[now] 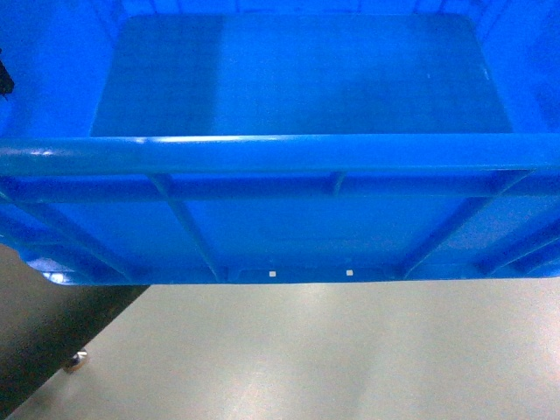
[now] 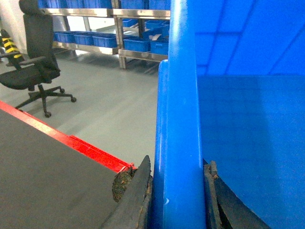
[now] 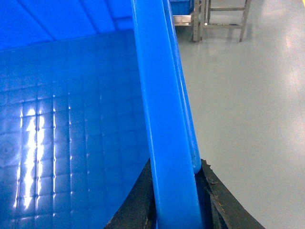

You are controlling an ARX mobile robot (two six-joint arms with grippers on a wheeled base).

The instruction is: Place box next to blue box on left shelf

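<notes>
Box (image 1: 297, 87) rim clamped by left gripper (image 2: 177, 191) and right gripper (image 3: 177, 191)

The head camera looks forward and steeply down, very close over the box (image 1: 289, 157), whose near wall and floor fill most of the frame above pale floor. The left wrist camera sits right against the box's left rim (image 2: 181, 119), looking along it past a black office chair (image 2: 33, 67) toward distant shelving (image 2: 124, 28). The right wrist camera hugs the opposite rim (image 3: 162, 119) likewise, with what may be metal legs beyond. All three views share the box interior.
</notes>
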